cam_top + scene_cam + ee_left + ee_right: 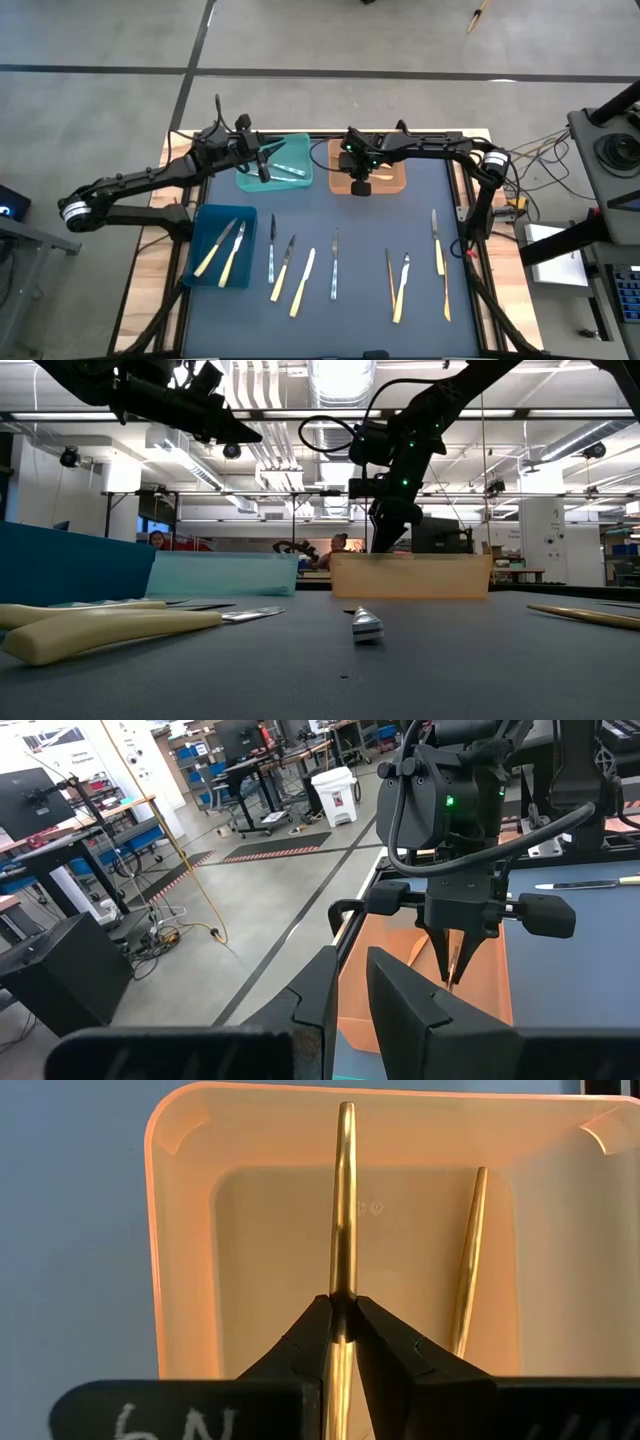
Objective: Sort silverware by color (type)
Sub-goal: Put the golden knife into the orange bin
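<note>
My right gripper (pixel 342 1308) hangs over the orange bin (pixel 385 182) at the table's far side, shut on an orange-tan utensil (pixel 344 1190). A second orange-tan piece (pixel 468 1260) lies on that bin's floor. My left gripper (pixel 350 982) hovers over the teal bin (pixel 290 160), fingers a narrow gap apart, holding nothing. Silvery pieces (pixel 290 170) lie in the teal bin. Two pale yellow pieces (pixel 225 250) lie in the blue bin (pixel 205 225). Several more knives lie flat on the dark mat. My right gripper pinches the orange-tan utensil's slim shaft (pixel 343 1285) between its two fingers, coming from above and pointing down. The piece runs on past the fingertips (pixel 452 970) down into the orange bin. I cannot tell whether its far end touches the bin's floor.
The three bins stand along the mat's far and left sides. Loose silverware lies in a row across the near half, from a silvery knife (pixel 272 245) to a pale piece (pixel 437 245). Cables and equipment (pixel 610 150) sit off the table's right edge.
</note>
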Robot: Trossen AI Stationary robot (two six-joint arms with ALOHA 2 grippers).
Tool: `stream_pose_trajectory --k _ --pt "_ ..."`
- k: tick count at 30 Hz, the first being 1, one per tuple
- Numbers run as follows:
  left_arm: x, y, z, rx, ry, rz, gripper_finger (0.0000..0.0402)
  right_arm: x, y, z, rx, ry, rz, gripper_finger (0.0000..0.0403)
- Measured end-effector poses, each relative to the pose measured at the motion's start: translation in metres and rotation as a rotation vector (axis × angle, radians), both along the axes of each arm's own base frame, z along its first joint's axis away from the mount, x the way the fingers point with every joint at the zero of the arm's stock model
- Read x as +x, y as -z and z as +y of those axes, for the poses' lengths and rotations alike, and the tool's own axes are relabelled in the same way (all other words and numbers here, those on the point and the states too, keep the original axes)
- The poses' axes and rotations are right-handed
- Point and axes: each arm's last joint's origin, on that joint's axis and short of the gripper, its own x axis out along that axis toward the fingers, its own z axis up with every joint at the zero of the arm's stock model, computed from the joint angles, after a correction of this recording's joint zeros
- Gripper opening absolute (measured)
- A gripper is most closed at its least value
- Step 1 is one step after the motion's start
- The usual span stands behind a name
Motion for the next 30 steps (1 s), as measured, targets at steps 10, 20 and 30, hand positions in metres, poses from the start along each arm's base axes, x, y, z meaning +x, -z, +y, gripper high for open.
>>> stream_pose_trajectory --k 10,20,30 --pt "0.0 0.0 0.0 0.0 0.0 0.0 0.004 0.0 0.0 0.0 0.0 -0.001 0.0 0.0029" --pt "0.0 0.0 0.0 0.0 0.0 0.0 0.004 0.0 0.0 0.0 0.002 0.004 -0.001 0.0029" --pt "0.0 0.0 0.0 0.0 0.0 0.0 0.004 0.0 0.0 0.0 0.005 0.012 -0.002 0.0029"
